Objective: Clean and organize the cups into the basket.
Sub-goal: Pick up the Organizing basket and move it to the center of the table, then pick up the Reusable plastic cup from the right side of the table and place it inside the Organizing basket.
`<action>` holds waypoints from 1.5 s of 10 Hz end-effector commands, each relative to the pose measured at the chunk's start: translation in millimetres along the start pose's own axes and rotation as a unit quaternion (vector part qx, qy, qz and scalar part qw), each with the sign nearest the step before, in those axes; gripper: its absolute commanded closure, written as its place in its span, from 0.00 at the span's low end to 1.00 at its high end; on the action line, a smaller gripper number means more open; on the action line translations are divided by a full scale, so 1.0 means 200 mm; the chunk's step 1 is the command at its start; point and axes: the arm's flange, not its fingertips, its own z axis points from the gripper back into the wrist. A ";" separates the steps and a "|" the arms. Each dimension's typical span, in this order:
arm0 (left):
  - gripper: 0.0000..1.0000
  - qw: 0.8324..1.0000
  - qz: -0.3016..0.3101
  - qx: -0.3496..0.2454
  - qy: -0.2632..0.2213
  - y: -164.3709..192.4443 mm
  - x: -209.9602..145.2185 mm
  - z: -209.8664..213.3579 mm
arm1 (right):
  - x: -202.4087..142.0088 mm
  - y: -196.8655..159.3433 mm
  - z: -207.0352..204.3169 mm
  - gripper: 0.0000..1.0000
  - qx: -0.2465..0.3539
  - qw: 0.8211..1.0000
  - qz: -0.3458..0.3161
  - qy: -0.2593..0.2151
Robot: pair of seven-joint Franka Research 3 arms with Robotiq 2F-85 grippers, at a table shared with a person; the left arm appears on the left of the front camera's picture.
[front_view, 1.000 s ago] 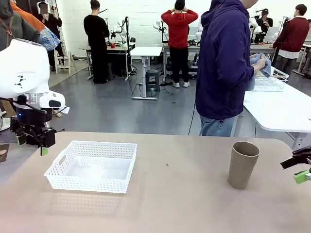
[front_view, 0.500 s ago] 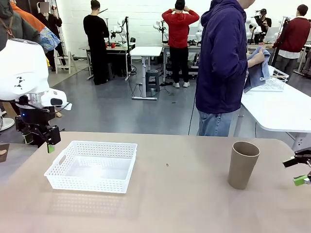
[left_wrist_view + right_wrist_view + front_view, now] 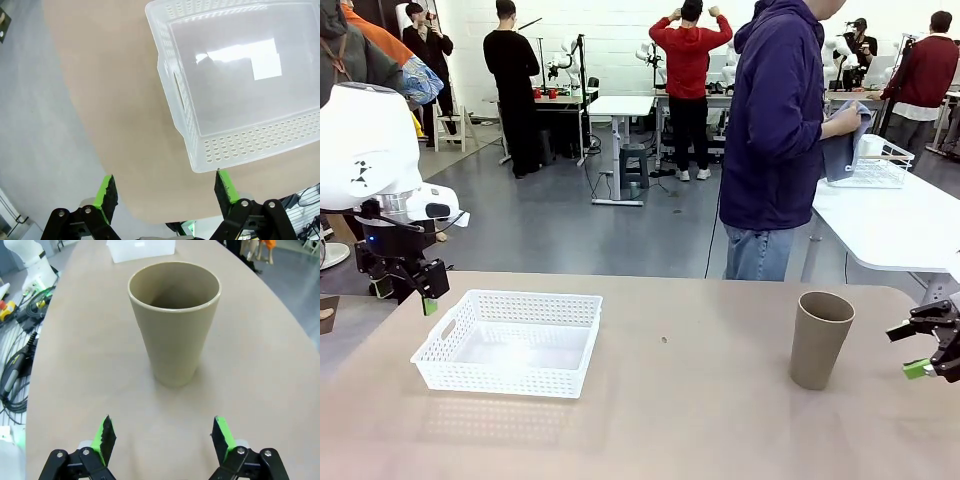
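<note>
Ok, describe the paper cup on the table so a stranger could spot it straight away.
On the tan table nearest the camera, look to the right end, opposite the white lattice basket. The cup stands upright there, mouth up, just in front of the open right tool. It is tall, tapered and kraft brown, where the basket is low and white.
</note>
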 end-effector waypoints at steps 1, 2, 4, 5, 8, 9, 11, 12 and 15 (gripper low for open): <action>0.00 1.000 -0.003 0.005 0.002 0.00 0.00 0.01 | 0.00 0.02 0.03 0.00 0.005 1.000 0.000 -0.003; 0.00 1.000 -0.003 0.005 0.002 0.00 0.00 0.01 | 0.00 0.02 0.03 0.00 0.005 1.000 0.000 -0.003; 0.00 1.000 -0.003 0.005 0.002 0.00 0.00 0.01 | -0.02 0.01 0.02 0.00 -0.001 1.000 -0.004 -0.004; 0.00 1.000 0.000 0.000 0.000 0.00 0.00 0.00 | -0.02 -0.01 -0.03 0.00 0.011 0.998 0.045 -0.046; 0.00 0.997 0.027 0.007 -0.078 0.04 -0.04 -0.04 | -0.07 -0.08 -0.17 0.00 0.042 0.991 0.051 -0.119; 0.00 0.995 0.033 0.012 -0.093 0.04 -0.05 -0.06 | -0.08 -0.10 -0.20 0.00 0.038 0.991 0.051 -0.121; 0.00 0.992 0.027 0.014 -0.124 0.01 -0.08 -0.10 | -0.12 -0.16 -0.28 0.00 0.028 0.992 0.029 -0.117; 0.00 0.990 0.025 0.016 -0.134 0.00 -0.09 -0.11 | -0.14 -0.19 -0.31 0.00 0.024 0.993 0.020 -0.117; 0.00 0.992 0.016 0.008 -0.128 -0.01 -0.11 -0.15 | -0.12 -0.25 -0.42 0.00 0.013 0.992 0.023 -0.127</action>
